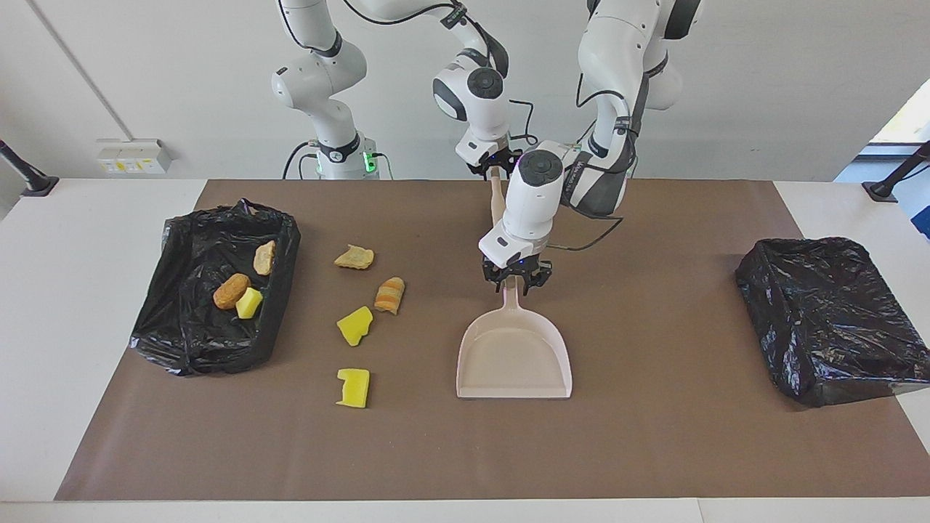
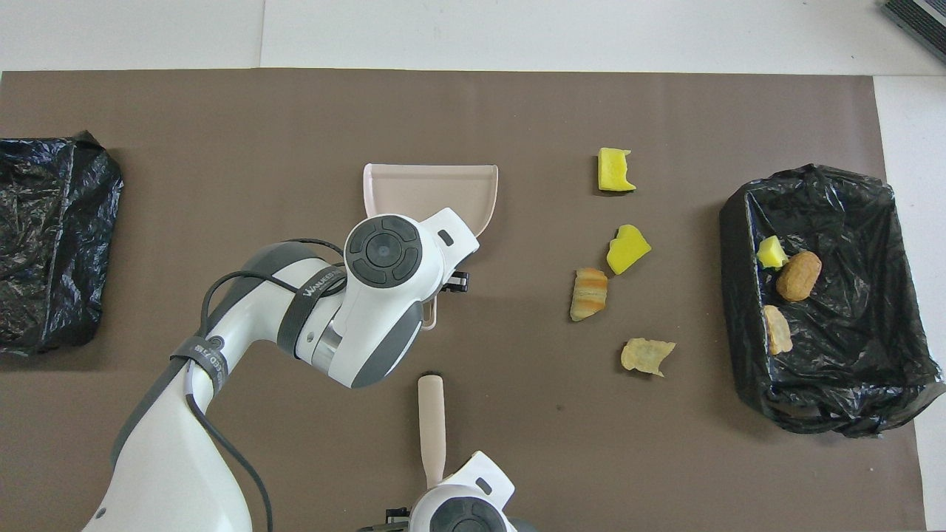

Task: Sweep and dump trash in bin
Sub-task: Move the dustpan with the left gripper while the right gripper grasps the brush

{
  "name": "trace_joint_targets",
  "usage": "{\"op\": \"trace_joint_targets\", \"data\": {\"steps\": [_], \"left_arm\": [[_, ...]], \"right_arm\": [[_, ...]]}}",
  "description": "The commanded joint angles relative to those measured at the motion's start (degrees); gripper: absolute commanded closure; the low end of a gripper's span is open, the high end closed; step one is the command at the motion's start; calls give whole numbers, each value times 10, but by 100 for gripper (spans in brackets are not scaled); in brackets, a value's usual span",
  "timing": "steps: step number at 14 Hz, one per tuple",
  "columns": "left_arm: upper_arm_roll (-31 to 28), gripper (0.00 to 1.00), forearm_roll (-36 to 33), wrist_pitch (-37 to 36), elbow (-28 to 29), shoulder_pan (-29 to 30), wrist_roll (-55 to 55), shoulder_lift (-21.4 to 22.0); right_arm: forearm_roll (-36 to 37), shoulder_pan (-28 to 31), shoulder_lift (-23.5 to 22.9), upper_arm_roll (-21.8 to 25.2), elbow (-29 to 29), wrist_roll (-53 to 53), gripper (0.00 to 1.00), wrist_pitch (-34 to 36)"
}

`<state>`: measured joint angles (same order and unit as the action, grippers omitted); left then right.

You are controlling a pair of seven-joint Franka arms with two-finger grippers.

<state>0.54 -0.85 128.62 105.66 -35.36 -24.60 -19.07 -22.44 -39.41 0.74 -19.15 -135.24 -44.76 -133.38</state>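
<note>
Toward the right arm's end of the brown mat [image 1: 654, 450]: an open bin lined with crinkled black plastic [image 1: 182, 341], holding three scraps of trash: a yellow sponge chunk [image 1: 248, 303], a brown oval bread-like piece [image 1: 231, 290] touching it, a tan piece [image 1: 264, 257] near the liner's rim. Beside that bin, loose on the mat, four more: a tan flaky scrap [image 1: 354, 256], a striped orange croissant-like piece [image 1: 389, 295], two jagged yellow sponge chunks [image 1: 354, 325] [image 1: 353, 387]. Near the left arm's end, a second black-bagged bin [image 1: 828, 319], contents not visible. Mid-mat, a smooth beige plastic dustpan [image 1: 513, 359], empty. Left gripper [image 1: 514, 280] closing on the dustpan's handle. Right gripper [image 1: 494, 168] at the beige brush handle [image 2: 431, 425]; cannot tell how its jaws stand. White lettering on the left arm's strap, unreadable.
</note>
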Motion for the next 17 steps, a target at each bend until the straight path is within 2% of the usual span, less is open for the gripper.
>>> {"op": "trace_joint_targets", "data": {"steps": [1, 2, 5, 8, 11, 13, 14, 17], "left_arm": [[-6, 87, -69, 5, -1, -9, -2, 3], [-6, 100, -73, 3, -1, -8, 2, 5], [-15, 100, -76, -5, -8, 8, 58, 32], [-15, 100, -75, -53, -5, 48, 215, 71], [-14, 100, -70, -90, -4, 85, 370, 91], [-14, 100, -69, -100, -3, 100, 523, 91], [-15, 100, -69, -99, -2, 103, 582, 91], [-14, 100, -69, -99, 0, 110, 670, 90]], "right_arm": [[-20, 8, -2, 1, -10, 24, 100, -17], [-20, 12, -8, 3, 0, 27, 100, -15], [-19, 63, -15, 6, 32, 27, 100, 25], [6, 114, 11, 8, 78, 26, 100, 132], [34, 174, 52, 8, 82, 39, 100, 218], [76, 223, 72, 8, 99, 57, 100, 313], [122, 234, 69, 7, 116, 66, 100, 361], [203, 273, 79, 7, 107, 101, 100, 441]]}}
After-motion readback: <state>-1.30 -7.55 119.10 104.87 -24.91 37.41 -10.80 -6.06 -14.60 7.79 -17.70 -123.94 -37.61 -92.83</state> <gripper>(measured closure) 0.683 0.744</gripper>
